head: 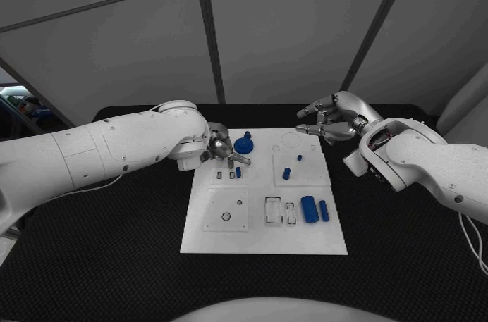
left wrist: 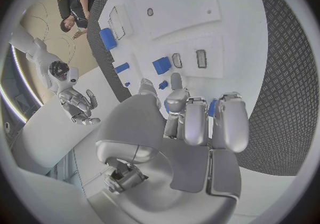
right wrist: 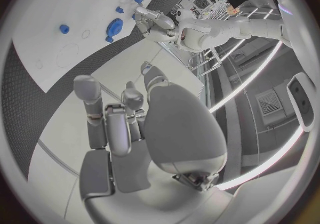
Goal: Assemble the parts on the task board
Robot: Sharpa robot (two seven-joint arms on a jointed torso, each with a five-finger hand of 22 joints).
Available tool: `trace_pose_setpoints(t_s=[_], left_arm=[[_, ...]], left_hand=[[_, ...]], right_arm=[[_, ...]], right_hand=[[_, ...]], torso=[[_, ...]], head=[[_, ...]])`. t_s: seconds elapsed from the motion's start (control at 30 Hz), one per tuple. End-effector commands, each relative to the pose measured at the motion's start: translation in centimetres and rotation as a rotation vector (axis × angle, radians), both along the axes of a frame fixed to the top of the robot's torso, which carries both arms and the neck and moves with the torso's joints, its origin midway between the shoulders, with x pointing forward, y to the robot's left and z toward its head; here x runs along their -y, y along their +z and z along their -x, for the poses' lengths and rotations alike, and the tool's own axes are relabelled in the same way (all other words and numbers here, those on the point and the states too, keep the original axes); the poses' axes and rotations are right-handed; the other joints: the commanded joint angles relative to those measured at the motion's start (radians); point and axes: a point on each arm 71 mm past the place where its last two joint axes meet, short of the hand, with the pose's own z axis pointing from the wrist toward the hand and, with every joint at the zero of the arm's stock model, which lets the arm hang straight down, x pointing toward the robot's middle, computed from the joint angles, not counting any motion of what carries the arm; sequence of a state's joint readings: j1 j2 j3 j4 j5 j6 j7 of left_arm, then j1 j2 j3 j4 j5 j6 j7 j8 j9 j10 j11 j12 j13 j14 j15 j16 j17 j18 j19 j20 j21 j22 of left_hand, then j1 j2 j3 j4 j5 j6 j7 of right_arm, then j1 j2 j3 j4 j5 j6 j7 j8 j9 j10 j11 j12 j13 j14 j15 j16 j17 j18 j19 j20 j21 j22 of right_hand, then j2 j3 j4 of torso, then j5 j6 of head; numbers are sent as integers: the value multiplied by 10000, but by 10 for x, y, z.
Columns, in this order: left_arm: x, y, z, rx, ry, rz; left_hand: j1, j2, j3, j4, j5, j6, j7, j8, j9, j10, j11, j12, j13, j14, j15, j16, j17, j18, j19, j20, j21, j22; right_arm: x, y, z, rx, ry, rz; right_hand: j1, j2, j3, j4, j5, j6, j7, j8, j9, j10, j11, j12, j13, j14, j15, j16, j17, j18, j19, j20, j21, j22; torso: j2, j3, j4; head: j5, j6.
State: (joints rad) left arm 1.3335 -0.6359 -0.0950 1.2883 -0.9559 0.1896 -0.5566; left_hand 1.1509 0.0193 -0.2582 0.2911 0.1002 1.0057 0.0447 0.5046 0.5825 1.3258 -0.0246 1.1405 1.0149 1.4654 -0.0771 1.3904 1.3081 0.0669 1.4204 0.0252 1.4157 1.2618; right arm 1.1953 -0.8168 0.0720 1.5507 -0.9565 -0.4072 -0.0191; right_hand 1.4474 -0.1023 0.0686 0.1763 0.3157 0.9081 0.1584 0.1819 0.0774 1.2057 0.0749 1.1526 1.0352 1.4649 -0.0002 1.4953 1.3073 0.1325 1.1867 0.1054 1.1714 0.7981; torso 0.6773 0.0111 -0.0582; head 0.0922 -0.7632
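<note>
Nearest on the task board [head: 262, 246], 2 blue blocks [head: 314, 210] lying loose at near right, left hand [head: 223, 150] apparently pinching a small blue part [left wrist: 212, 108] at far left, right hand [head: 331, 124] spread empty beyond the far edge; seating next needs fine alignment.

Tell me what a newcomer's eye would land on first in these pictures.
The white task board in the middle of the black table, dotted with small blue parts, stands out first. At its far left corner the left robot hand sits close beside a blue gear-like part; whether it touches it cannot be told. The right robot hand hovers past the board's far right corner, holding nothing, while a blue cylinder lies near the board's right edge.
</note>
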Motion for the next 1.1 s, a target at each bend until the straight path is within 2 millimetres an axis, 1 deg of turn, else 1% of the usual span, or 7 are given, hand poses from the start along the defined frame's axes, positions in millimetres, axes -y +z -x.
trace_pose_setpoints(t_s=[0.03,0.2,0.37,0.57,0.9,1.03,1.1], left_arm=[[1,0,1,-205,-205,-308],[3,-1,2,-275,-294,-342],[5,-1,2,-322,-384,-348],[7,-1,3,-395,-506,-361],[9,-2,3,-437,-586,-365],[10,-2,4,-462,-661,-353],[11,-2,4,-486,-707,-351]], left_hand=[[-104,35,-23,3,-48,-80,-14,52,30,-70,-18,-12,-21,438,-69,6,16,-31,-3,28,-12,-3],[-93,61,11,-9,-38,-99,-14,69,63,-90,-17,-31,-51,437,-69,4,13,-26,-17,29,-23,-21],[-41,87,55,-32,-30,-127,-14,92,110,-105,-17,-37,-68,437,-67,4,15,-27,-19,31,-21,-12],[96,144,127,-72,-17,-168,-14,132,190,-129,-17,-49,-101,438,-67,5,18,-23,-34,33,-29,-18],[391,313,287,-134,36,-248,-15,203,353,-153,-18,-48,-139,437,-66,1,16,-21,-50,36,-33,-1],[642,420,443,-221,45,-295,-16,234,447,-171,-19,-57,-174,438,-67,0,17,-15,-70,36,-48,-11],[858,491,585,-327,47,-317,-20,249,497,-176,-24,-61,-190,437,-72,-2,15,-14,-77,34,-53,-10]], right_arm=[[-1,0,-1,-55,20,1],[-1,0,-1,-63,1,31],[-1,0,-2,-70,-7,58],[-1,-1,-3,-83,-7,78],[-2,-1,-3,-102,5,95],[-3,-1,-3,-108,12,101],[-3,-1,-3,-114,12,109]], right_hand=[[-66,5,1,27,46,36,-20,36,-15,9,-64,-40,-11,684,-57,-38,1235,101,-41,-39,-63,-9],[-73,3,-1,32,70,33,-20,40,-18,9,-64,-43,-15,683,-58,-43,1228,103,-46,-41,-74,-25],[-73,3,-1,32,70,33,-20,40,-18,9,-64,-43,-15,683,-58,-43,1228,103,-46,-41,-74,-25],[-80,2,-2,36,88,30,-20,41,-20,2,-64,-52,-27,681,-59,-49,1220,106,-53,-42,-85,-44],[-80,2,-2,36,88,30,-20,41,-20,2,-64,-52,-27,681,-59,-49,1220,106,-53,-42,-85,-44],[-79,5,2,37,106,26,-21,44,-23,-2,-65,-60,-37,677,-59,-61,1201,111,-65,-43,-103,-73],[-76,8,4,36,111,25,-21,45,-24,-2,-66,-61,-39,677,-60,-62,1200,110,-63,-43,-102,-71]], torso=[[3,4,2],[10,-7,10],[10,-2,14],[10,0,2],[19,-2,4],[13,-6,7],[15,-4,7]], head=[[-13,-25],[-22,-42],[-19,-67],[-6,-84],[-3,-122],[-18,-155],[-21,-163]])
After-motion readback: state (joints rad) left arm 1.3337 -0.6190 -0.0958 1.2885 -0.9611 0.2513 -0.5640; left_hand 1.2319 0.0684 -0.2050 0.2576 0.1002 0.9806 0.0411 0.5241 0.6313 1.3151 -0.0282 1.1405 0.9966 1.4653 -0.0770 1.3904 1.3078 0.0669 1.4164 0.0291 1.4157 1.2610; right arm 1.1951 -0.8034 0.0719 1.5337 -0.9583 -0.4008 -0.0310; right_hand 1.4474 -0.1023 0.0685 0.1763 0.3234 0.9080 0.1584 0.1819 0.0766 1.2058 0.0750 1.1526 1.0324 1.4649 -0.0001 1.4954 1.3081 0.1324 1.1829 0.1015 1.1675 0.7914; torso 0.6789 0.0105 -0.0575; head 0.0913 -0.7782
